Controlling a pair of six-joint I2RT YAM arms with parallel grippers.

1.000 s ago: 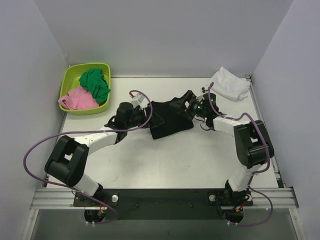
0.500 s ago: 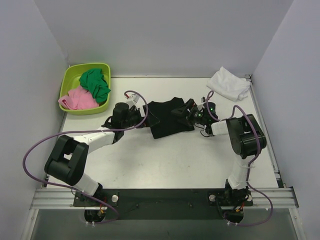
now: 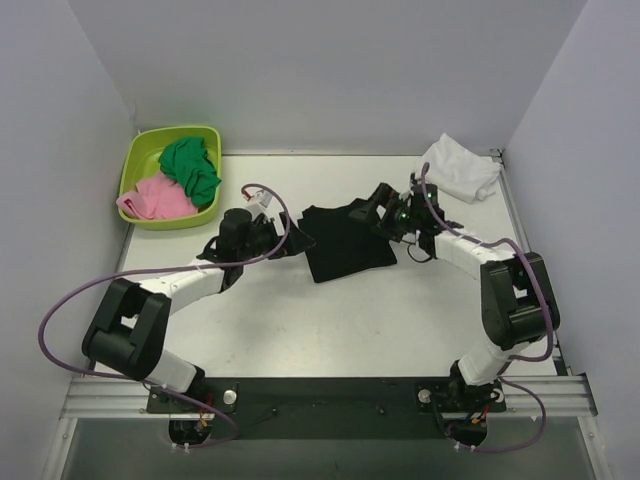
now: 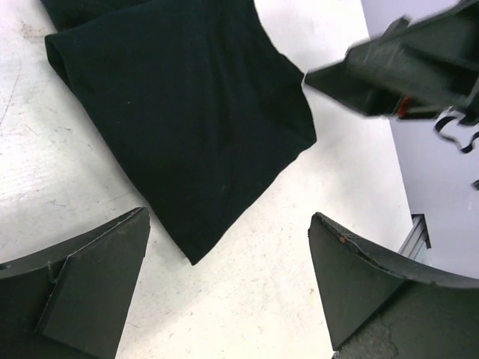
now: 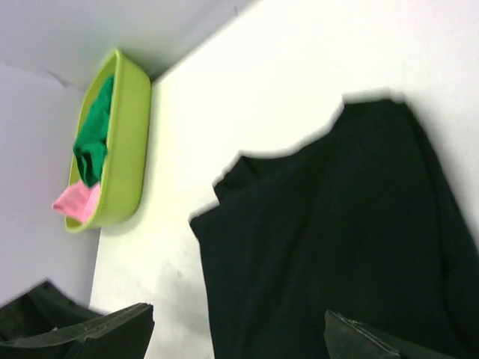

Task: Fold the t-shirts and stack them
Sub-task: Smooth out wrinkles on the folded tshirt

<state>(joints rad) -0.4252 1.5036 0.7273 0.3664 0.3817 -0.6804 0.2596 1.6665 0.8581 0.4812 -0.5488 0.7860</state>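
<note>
A black t-shirt (image 3: 345, 240) lies folded in a rough rectangle at the middle of the table (image 3: 330, 320). My left gripper (image 3: 296, 238) hovers above the table at its left edge, open, with bare table between its fingers (image 4: 97, 277) and the cloth's corner (image 4: 191, 254) just ahead. My right gripper (image 3: 384, 206) hovers open at the shirt's far right corner, the black cloth (image 5: 344, 239) under its jaws, nothing held. In the left wrist view the right gripper (image 4: 389, 67) shows beyond the shirt (image 4: 187, 112). A white t-shirt (image 3: 458, 168) lies bunched at the back right corner.
A lime-green tub (image 3: 170, 176) at the back left holds a green cloth (image 3: 190, 168) and a pink cloth (image 3: 155, 198); the tub (image 5: 120, 142) also shows in the right wrist view. Grey walls close the table on three sides.
The right gripper dipped to the shirt's right edge, then rose back toward its far corner. The left gripper drew a little to the left. Both stayed open.
</note>
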